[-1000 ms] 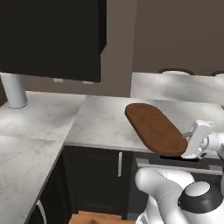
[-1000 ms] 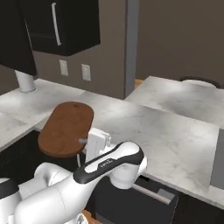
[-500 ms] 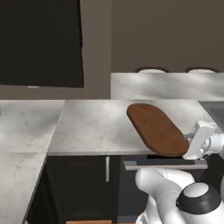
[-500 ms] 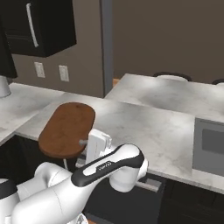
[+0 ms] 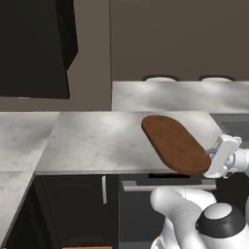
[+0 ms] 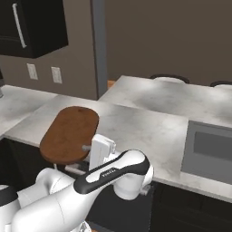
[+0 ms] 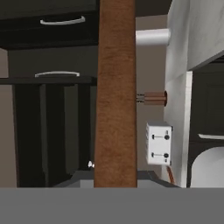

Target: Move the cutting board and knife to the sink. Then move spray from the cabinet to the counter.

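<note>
My gripper (image 5: 209,153) is shut on the near end of the cutting board (image 5: 172,143), a reddish-brown oblong held flat just above the marble counter (image 5: 92,141), near its front edge. From the right, the gripper (image 6: 87,147) meets the cutting board (image 6: 70,133) at its near right end. In the hand view the cutting board (image 7: 115,92) runs edge-on up the middle. The sink (image 6: 212,150) is a dark grey recess at the right, its corner (image 5: 235,121) also showing on the other side. The black cabinet (image 6: 31,27) hangs at the upper left. Knife and spray are out of view.
A raised marble bar (image 6: 181,97) with two stool tops (image 5: 160,78) behind it runs along the back. Two wall outlets (image 6: 56,74) sit below the cabinet. Dark drawers with silver handles (image 5: 168,185) lie under the counter edge. A black upper cabinet (image 5: 34,48) fills the left.
The whole scene has slid left in both base views: the base has moved right along the counter. The sink has come into view. The board stays in the shut gripper.
</note>
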